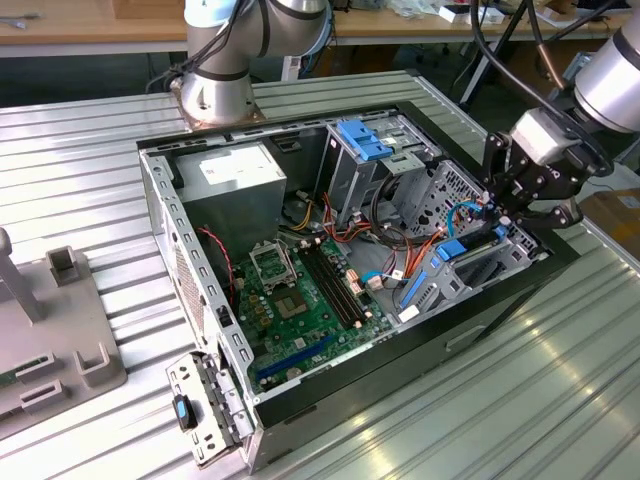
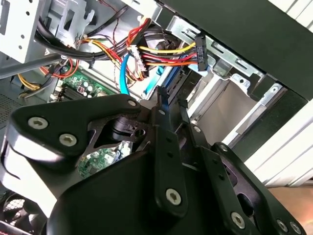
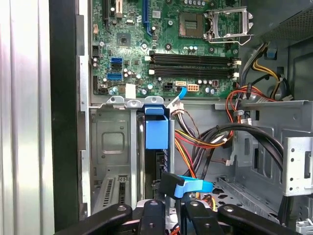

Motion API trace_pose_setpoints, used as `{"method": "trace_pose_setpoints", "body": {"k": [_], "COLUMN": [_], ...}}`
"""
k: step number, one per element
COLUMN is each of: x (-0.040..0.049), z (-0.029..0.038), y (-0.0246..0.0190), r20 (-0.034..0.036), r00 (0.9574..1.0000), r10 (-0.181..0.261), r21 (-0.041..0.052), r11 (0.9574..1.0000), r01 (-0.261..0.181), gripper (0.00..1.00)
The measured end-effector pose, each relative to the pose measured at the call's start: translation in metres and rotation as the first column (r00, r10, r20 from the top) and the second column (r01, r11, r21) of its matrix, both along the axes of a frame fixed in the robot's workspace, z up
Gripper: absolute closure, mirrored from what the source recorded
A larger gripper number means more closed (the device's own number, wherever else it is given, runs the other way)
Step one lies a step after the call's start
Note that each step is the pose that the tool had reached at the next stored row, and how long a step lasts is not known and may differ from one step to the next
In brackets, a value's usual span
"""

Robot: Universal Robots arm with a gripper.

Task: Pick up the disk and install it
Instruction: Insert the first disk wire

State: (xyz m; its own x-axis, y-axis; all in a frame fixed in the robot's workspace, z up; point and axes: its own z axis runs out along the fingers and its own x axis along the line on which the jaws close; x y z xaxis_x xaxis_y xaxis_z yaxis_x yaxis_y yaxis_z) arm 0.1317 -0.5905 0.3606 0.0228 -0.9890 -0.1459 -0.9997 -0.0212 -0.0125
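The disk (image 1: 470, 262) stands on edge in the drive cage at the front corner of the open computer case (image 1: 160, 215), on the exterior view's right. Its blue rail (image 3: 156, 132) and dark edge show in the first wrist view, and its blue side (image 2: 172, 81) in the second wrist view. My gripper (image 1: 503, 208) hangs just above the cage, over the disk's outer end. The black fingers (image 2: 161, 105) stand close together with nothing seen between them. In the first wrist view the gripper (image 3: 169, 209) sits right by a black and blue cable plug (image 3: 186, 186).
Bundled red, yellow and black wires (image 3: 205, 139) and a black power plug (image 2: 200, 49) crowd the space beside the cage. The green motherboard (image 1: 295, 300) lies on the case floor, a grey power supply (image 1: 235, 175) at the back. A grey fixture (image 1: 60, 340) stands on the table.
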Motion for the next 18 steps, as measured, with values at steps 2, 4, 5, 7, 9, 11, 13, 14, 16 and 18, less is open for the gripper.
{"method": "trace_pose_setpoints", "body": {"k": [2, 4, 5, 7, 9, 11, 13, 14, 16, 18], "x": [0.0000, 0.0001, 0.0002, 0.0002, 0.0023, 0.0074, 0.0105, 0.0108, 0.0143, 0.0184], "z": [0.0027, 0.0033, 0.0034, 0.0035, 0.0035, 0.0034, 0.0035, 0.0035, 0.0033, 0.0031], "y": [0.0000, 0.0001, 0.0002, 0.0002, 0.0005, 0.0005, 0.0006, 0.0006, 0.0006, 0.0005], "r20": [0.0000, 0.0000, 0.0000, 0.0000, 0.0000, -0.0005, -0.0006, -0.0007, -0.0006, -0.0007], "r00": [0.9994, 0.9989, 0.9989, 0.9989, 0.9987, 0.9961, 0.9930, 0.9917, 0.9821, 0.9752], "r10": [0.034, 0.047, 0.047, 0.048, 0.051, 0.088, 0.118, 0.128, 0.188, 0.222], "r21": [0.0000, 0.0002, 0.0000, -0.0001, -0.0002, 0.0000, 0.0000, 0.0000, 0.0002, 0.0000], "r11": [0.9994, 0.9989, 0.9989, 0.9989, 0.9987, 0.9961, 0.9930, 0.9917, 0.9821, 0.9752], "r01": [-0.034, -0.047, -0.047, -0.048, -0.051, -0.088, -0.118, -0.128, -0.188, -0.222], "gripper": [0.76, 0.76, 0.76, 0.76, 0.76, 0.76, 0.76, 0.76, 0.76, 0.76]}}
